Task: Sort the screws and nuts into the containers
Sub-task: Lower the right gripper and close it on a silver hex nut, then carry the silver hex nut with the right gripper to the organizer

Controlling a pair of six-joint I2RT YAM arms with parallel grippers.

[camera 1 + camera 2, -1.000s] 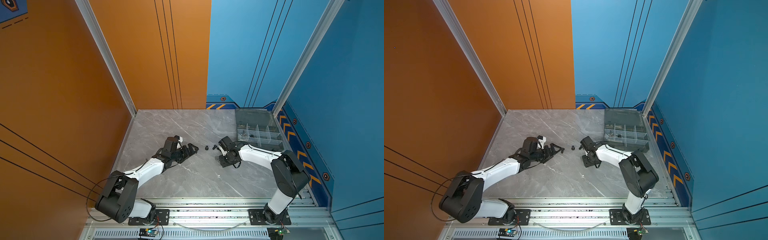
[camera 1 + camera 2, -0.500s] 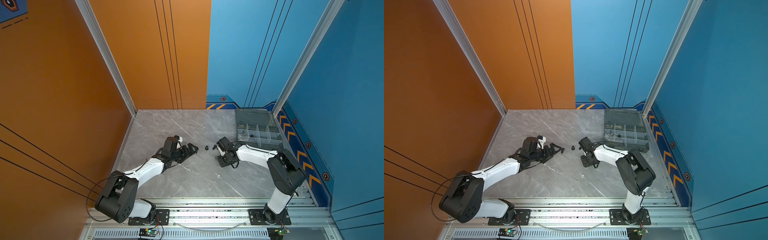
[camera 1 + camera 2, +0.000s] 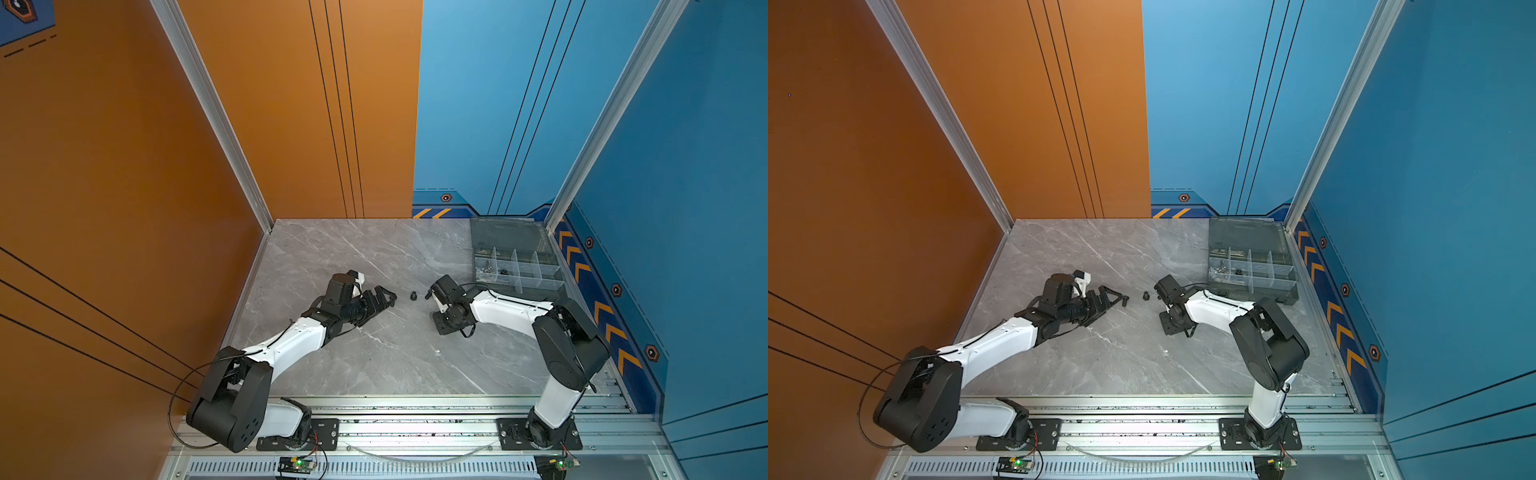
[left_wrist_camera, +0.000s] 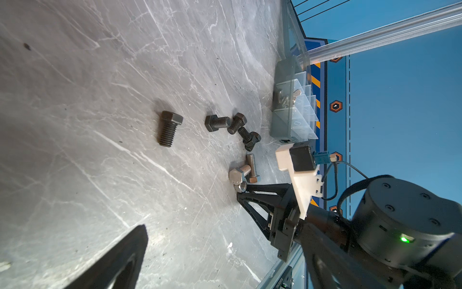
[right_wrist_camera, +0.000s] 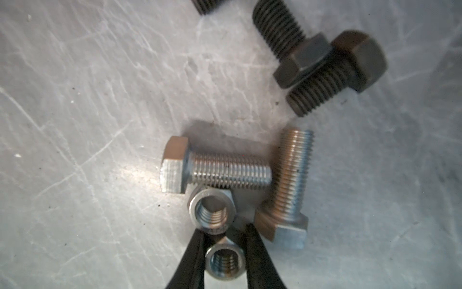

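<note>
In the right wrist view my right gripper (image 5: 225,234) has its two black fingers pressed against the sides of a silver hex nut (image 5: 223,260) on the table. A second silver nut (image 5: 212,214) sits just beyond the fingertips. It touches one of two silver screws (image 5: 217,169) (image 5: 287,187). Black screws (image 5: 325,72) lie farther off. In both top views my left gripper (image 3: 384,299) (image 3: 1115,300) is raised and open, left of a black screw (image 3: 414,296) (image 3: 1146,296). The left wrist view shows several black screws (image 4: 168,128) and my right gripper (image 4: 240,196).
The grey organiser box (image 3: 519,287) (image 3: 1254,287) stands open at the back right against the blue wall, with small parts in its left compartments. Both left fingers show in the left wrist view. Orange and blue walls enclose the marble table.
My right gripper has narrowed onto the silver nut, and the right forearm has shifted slightly. The left arm has moved slightly.
</note>
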